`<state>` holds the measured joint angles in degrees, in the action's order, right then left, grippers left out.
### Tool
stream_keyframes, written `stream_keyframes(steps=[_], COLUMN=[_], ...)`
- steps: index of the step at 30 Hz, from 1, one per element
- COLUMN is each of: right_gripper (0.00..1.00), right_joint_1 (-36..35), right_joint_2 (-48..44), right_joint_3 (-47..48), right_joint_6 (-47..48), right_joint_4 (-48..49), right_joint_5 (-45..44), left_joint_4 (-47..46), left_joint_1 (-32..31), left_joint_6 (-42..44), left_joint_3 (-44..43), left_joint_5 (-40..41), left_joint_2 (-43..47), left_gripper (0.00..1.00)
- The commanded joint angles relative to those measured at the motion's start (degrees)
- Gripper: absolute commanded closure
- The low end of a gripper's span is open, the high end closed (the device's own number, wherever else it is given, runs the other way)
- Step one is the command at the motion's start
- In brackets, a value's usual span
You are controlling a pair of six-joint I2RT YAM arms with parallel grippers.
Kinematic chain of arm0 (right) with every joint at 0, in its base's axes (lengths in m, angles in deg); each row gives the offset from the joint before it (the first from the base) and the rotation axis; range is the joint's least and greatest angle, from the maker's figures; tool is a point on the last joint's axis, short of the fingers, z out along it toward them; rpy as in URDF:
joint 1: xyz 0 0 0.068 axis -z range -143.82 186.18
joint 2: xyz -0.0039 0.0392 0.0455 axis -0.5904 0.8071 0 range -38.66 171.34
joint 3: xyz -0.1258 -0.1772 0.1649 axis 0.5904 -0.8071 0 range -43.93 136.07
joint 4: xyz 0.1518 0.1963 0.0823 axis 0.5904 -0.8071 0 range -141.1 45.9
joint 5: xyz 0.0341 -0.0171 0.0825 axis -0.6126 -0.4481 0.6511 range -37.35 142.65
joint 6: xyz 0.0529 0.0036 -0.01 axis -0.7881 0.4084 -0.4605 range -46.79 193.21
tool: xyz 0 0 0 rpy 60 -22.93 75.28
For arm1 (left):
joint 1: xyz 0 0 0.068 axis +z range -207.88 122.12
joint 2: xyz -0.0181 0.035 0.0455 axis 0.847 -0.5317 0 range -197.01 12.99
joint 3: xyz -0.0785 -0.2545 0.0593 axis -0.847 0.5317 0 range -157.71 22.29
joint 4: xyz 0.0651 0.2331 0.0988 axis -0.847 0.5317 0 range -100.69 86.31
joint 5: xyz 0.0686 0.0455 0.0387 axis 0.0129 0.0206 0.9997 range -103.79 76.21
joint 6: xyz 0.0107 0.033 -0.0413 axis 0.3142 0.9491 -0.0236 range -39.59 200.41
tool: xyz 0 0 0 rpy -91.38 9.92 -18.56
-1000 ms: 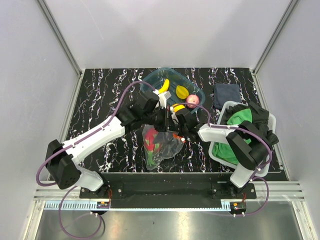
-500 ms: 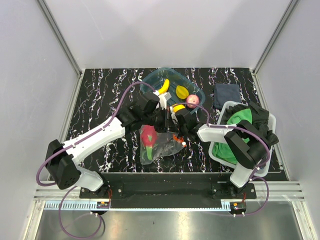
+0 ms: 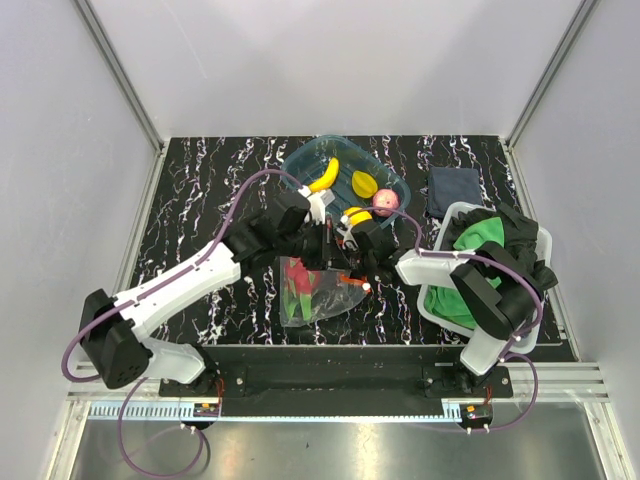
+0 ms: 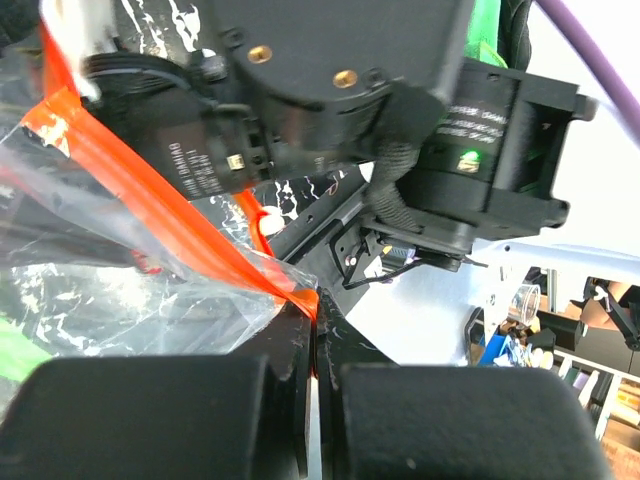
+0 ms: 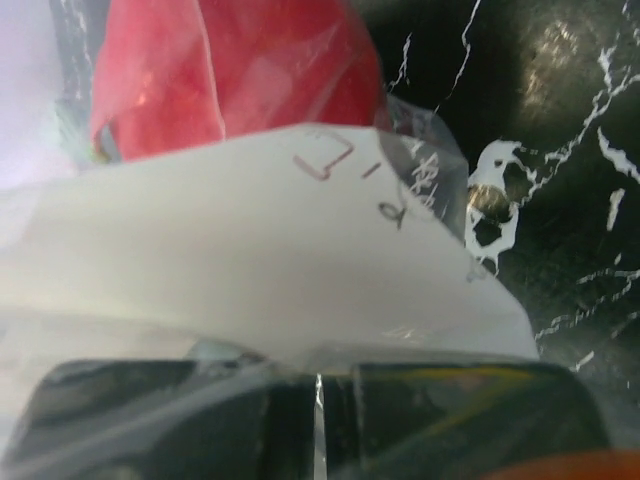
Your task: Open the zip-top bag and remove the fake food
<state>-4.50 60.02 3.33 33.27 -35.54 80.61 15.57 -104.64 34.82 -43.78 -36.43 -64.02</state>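
The zip-top bag (image 3: pixel 320 292) hangs crumpled between both grippers over the marble table, with a red-pink fake fruit (image 3: pixel 299 279) inside it. My left gripper (image 4: pixel 318 320) is shut on the end of the red-orange zip strip (image 4: pixel 150 200). Facing it, my right gripper (image 5: pixel 318 385) is shut on the clear film by the bag's white label (image 5: pixel 250 240), and the red fruit (image 5: pixel 230 70) lies just beyond. In the top view the left gripper (image 3: pixel 326 246) and right gripper (image 3: pixel 350 266) almost touch. A yellow banana (image 3: pixel 325 175), a yellow piece (image 3: pixel 363 183) and a pinkish ball (image 3: pixel 385 200) lie in the teal tray (image 3: pixel 372 150).
A white basket (image 3: pixel 447 215) holding green cloth (image 3: pixel 480 235) and black cloth stands at the right edge, beside the right arm. A dark blue folded cloth (image 3: pixel 452 188) lies behind it. The tray sits just behind both grippers.
My right gripper has shut on the bag's film. The bag has stayed in about the same place, and the red fruit has shifted inside it. The left arm moved slightly.
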Motion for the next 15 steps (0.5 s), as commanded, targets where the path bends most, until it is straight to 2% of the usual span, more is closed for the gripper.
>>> stream_keyframes(steps=[1,4,5,8,9,11,12,15], right_gripper=[0.97,0.82,0.74,0.63,0.56,0.50,0.44,0.39], right_joint_1=[-0.2,-0.2,-0.2,-0.3,-0.3,-0.2,-0.3,-0.1], right_joint_2=[-3.8,-2.8,-2.3,-0.4,0.6,1.4,1.7,1.2], right_joint_3=[-0.6,-0.4,-0.3,-0.3,-0.3,-0.7,-1.0,-2.6], right_joint_6=[1.7,1.3,1.4,2.5,3.2,3.5,3.3,2.7], right_joint_4=[-1.4,-0.6,-0.7,0.1,0.3,1.3,1.9,4.0], right_joint_5=[0.1,4.9,7.2,12.0,13.2,15.7,16.2,16.0], left_joint_4=[-3.4,-3.7,-3.8,-4.4,-4.9,-5.8,-6.1,-6.9], left_joint_1=[0.4,0.4,0.4,0.4,0.4,0.4,0.4,0.4], left_joint_6=[-0.6,-0.5,-0.3,-0.7,-1.2,-1.7,-2.0,-3.0], left_joint_3=[0.6,-0.1,-1.1,-3.0,-3.5,-4.4,-5.4,-6.5], left_joint_5=[0.4,-0.8,-1.9,-2.8,-3.0,-4.1,-4.5,-5.7], left_joint_2=[4.0,3.3,2.8,1.4,0.6,-0.2,-0.9,-2.7], left_gripper=[1.00,1.00,1.00,1.00,1.00,1.00,1.00,1.00])
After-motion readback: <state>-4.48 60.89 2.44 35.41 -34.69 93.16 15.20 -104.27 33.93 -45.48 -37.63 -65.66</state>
